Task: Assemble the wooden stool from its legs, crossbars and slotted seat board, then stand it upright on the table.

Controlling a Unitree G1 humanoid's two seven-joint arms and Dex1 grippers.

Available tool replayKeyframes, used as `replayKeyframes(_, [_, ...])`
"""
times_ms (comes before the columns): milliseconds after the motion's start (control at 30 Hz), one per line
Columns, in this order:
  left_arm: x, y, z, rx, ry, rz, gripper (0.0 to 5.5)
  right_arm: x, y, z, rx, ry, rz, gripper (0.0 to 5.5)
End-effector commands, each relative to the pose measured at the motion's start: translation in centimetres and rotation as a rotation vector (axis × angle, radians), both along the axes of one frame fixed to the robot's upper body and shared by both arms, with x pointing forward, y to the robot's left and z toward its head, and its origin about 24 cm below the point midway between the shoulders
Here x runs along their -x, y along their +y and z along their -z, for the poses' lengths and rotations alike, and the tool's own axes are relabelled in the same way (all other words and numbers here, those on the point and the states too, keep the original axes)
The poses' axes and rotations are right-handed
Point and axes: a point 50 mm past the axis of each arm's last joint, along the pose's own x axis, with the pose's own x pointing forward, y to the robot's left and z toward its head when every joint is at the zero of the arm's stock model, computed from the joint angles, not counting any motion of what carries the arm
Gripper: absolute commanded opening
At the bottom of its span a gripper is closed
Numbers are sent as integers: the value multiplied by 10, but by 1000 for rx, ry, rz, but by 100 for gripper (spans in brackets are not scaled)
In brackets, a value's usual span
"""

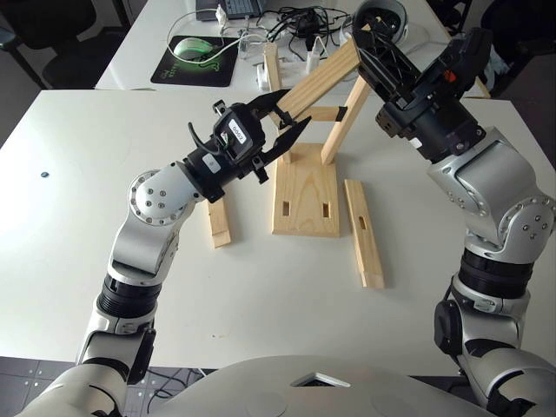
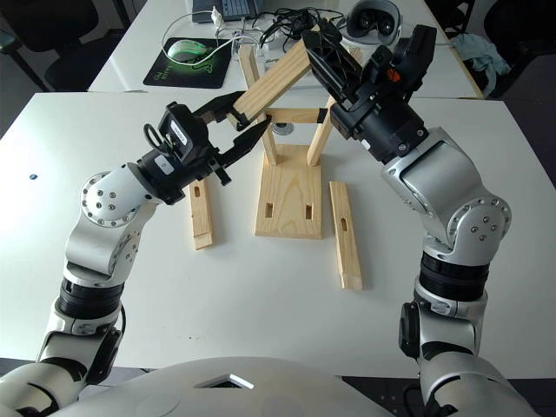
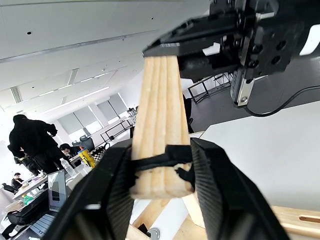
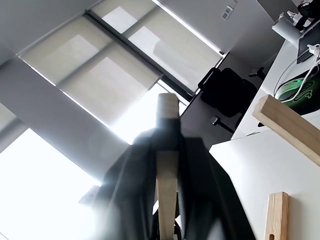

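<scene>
Left jaws and right jaws each clench an end of the raised crossbar (image 1: 320, 80) above the seat board (image 1: 304, 208), which lies on the counter (image 1: 95, 174) well apart from its left and near edges. A loose left bar (image 1: 219, 222) and right bar (image 1: 363, 231) flank the board.

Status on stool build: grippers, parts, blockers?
Left gripper shut on low end of wooden bar, right gripper on high end; bar in air. Seat board flat, two legs and crossbar standing on it. Two loose pieces beside board.
</scene>
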Motion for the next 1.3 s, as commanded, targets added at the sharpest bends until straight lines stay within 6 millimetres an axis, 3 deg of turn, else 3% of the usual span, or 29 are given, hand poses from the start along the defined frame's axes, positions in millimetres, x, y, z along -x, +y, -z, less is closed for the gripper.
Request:
replayKeyframes(33, [-2,6,4,20,60,-13,261,0,3,10,83,22,51,41])
replayKeyframes(167, [-5,31,2,48,80,-106,312,-6,-4,36,371,30,190,41])
replayKeyframes(300, [-5,64,3,54,77,-228,320,-8,-28,60,493,105,333,41])
replayKeyframes(400, [-2,76,7,81,86,-295,320,-2,-38,69,561,98,430,41])
replayKeyframes(667, [6,72,21,152,121,-363,320,19,-49,67,735,-8,626,41])
replayKeyframes(1100, [1,70,22,211,115,-402,320,36,-58,93,913,-46,617,41])
replayKeyframes(1300, [-1,71,23,226,119,-412,320,57,-61,105,923,-15,584,41])
